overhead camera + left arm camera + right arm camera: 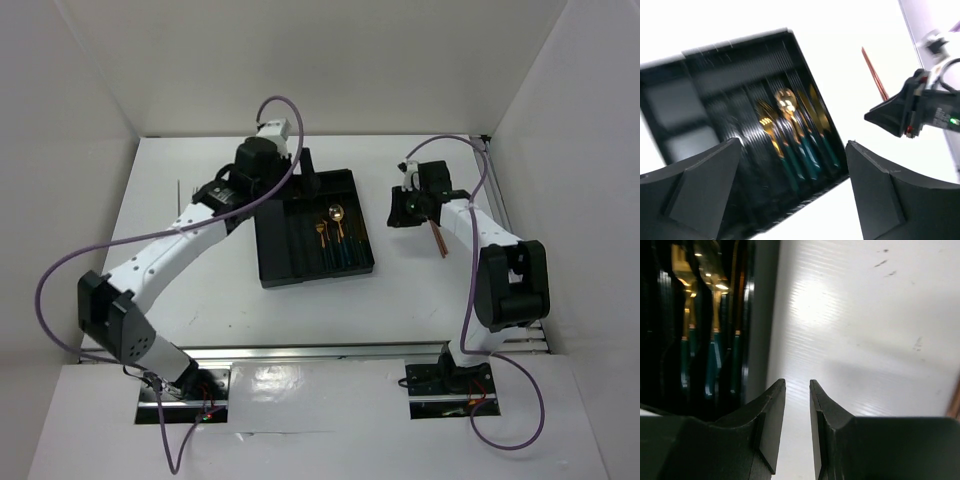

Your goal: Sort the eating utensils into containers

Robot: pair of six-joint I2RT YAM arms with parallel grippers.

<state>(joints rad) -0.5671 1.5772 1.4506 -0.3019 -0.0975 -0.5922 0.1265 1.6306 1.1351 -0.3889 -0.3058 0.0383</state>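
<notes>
The black cutlery tray (268, 245) lies mid-table, and one of its long containers (715, 65) shows bare in the left wrist view. Gold-headed utensils with green handles (336, 240) fill its right-hand slots; a spoon (788, 102) and a fork (767, 127) show among them. My left gripper (303, 172) hovers over the tray's far edge, jaws wide open (792, 146) and holding nothing. My right gripper (405, 210) hangs just right of the tray, its fingers (797, 385) a narrow gap apart over bare table. Copper chopsticks (437, 238) lie under the right arm.
White walls close in the table on the left, back and right. A thin grey stick (179, 190) lies near the left wall. The tray's side wall (757, 330) stands close to the left of the right gripper. A copper chopstick (875, 75) lies beyond the right gripper (907, 112).
</notes>
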